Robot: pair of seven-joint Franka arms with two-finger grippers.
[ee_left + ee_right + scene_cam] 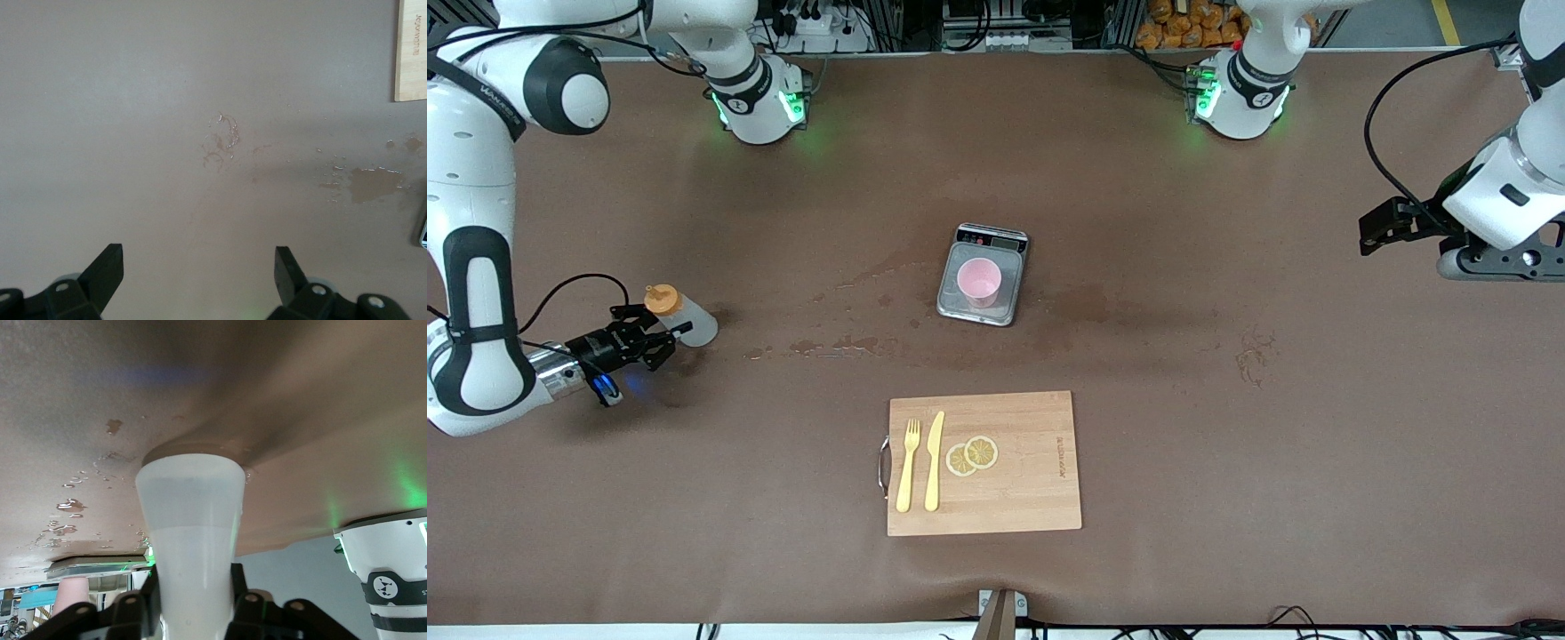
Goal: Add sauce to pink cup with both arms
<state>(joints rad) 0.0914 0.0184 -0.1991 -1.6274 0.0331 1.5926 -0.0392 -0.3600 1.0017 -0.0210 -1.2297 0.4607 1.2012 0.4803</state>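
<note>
Sauce bottle (680, 316) is standing on the table at the right arm's end, well apart from the pink cup (980, 281), which is sitting on a small scale (980, 308) near the table's middle. The right gripper (660, 342) is sitting low at the bottle, its fingers (143, 607) flanking the body on both sides, but whether they are gripping or slightly parted cannot be told. The left gripper (199, 270) is hovering over bare table toward its own end, fingers spread wide and holding nothing; that arm is waiting.

Risks, as judged: if the hold is slack, the bottle could slip or tip when lifted. Wet patches (840, 345) are lying between bottle and cup, so a bottle set down there could slide. A hard squeeze in transit could spill sauce short of the cup.

Not verifiable: the sauce level and the cup's contents. The cutting board (984, 462) with fork (908, 465), knife (934, 460) and lemon slices (972, 455) is lying nearer the camera, uninvolved.
</note>
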